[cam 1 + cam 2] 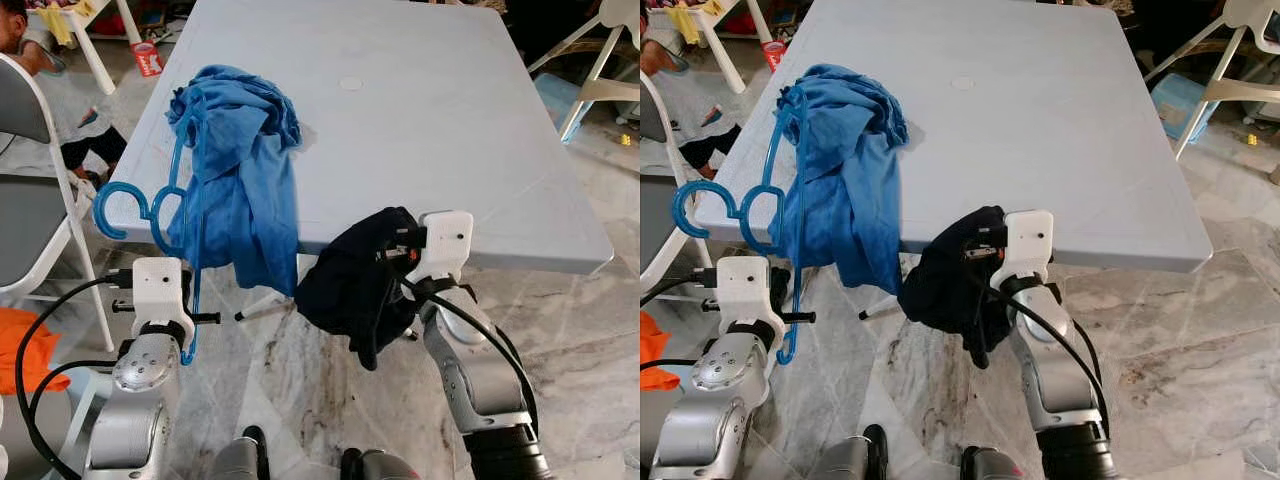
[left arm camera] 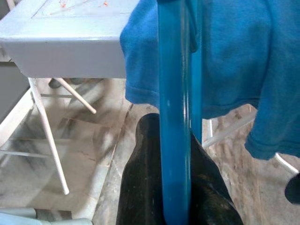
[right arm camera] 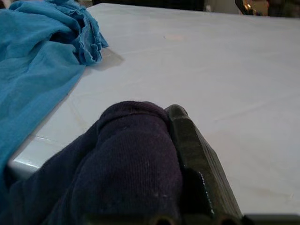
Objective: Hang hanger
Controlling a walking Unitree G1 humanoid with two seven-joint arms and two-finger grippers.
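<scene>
A blue plastic hanger [image 1: 125, 205] stands upright off the table's front left corner, hook to the left. A blue shirt [image 1: 240, 170] lies behind it and bunches on the light grey table [image 1: 430, 130]. My left gripper [image 1: 190, 315] is shut on the hanger's lower bar; in the left wrist view the bar [image 2: 174, 117] runs between its black fingers [image 2: 140, 187]. My right gripper [image 1: 395, 250] sits at the table's front edge, shut on a dark navy garment [image 1: 350, 285] that hangs below the edge. In the right wrist view, the garment [image 3: 126, 159] covers one finger [image 3: 199, 164].
A grey folding chair [image 1: 30, 200] stands close on the left, an orange cloth [image 1: 20, 350] below it. A person [image 1: 15, 35] sits at the far left. White chair legs [image 1: 600, 60] stand at the back right. Marble floor [image 1: 580, 330] surrounds the table.
</scene>
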